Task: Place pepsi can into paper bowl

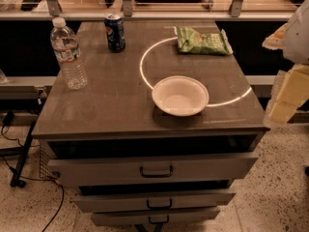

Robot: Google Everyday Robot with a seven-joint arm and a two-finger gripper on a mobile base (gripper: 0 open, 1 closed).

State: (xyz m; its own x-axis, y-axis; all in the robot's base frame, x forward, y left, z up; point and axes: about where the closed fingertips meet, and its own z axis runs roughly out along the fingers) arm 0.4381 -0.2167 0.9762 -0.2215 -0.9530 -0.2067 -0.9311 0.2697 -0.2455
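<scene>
A grey desk [111,105] with its drawers [155,170] pulled ajar fills the view. The pepsi can [115,32] stands upright at the back, well apart from the end effector [287,93], which hangs beside the desk's right edge and is partly cut off; it is released. The paper bowl [180,95] lies between them, empty. A reach across could sweep the bowl or the snack bag [203,40], or tip the can toward the water bottle [69,54].
</scene>
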